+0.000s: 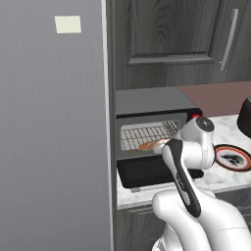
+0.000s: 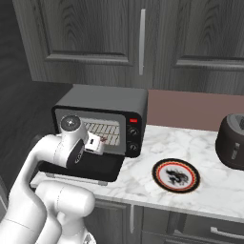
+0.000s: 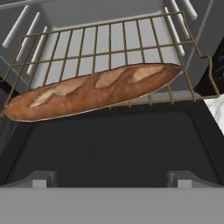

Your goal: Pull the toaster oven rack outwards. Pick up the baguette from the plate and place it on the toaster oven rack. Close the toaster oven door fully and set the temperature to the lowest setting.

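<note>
Black glass of the toaster oven door lay folded down across the lower frame, its handle cut off. The gripper hung released, fingers spread and empty. Beyond, the baguette rested diagonally on the toaster oven rack, its left end overhanging the front bar.

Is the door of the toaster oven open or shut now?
Open. The toaster oven door lies folded down flat in front of the cavity, and the baguette rests on the rack behind it.

Both base views face the toaster oven; hand view looks closely inside.
</note>
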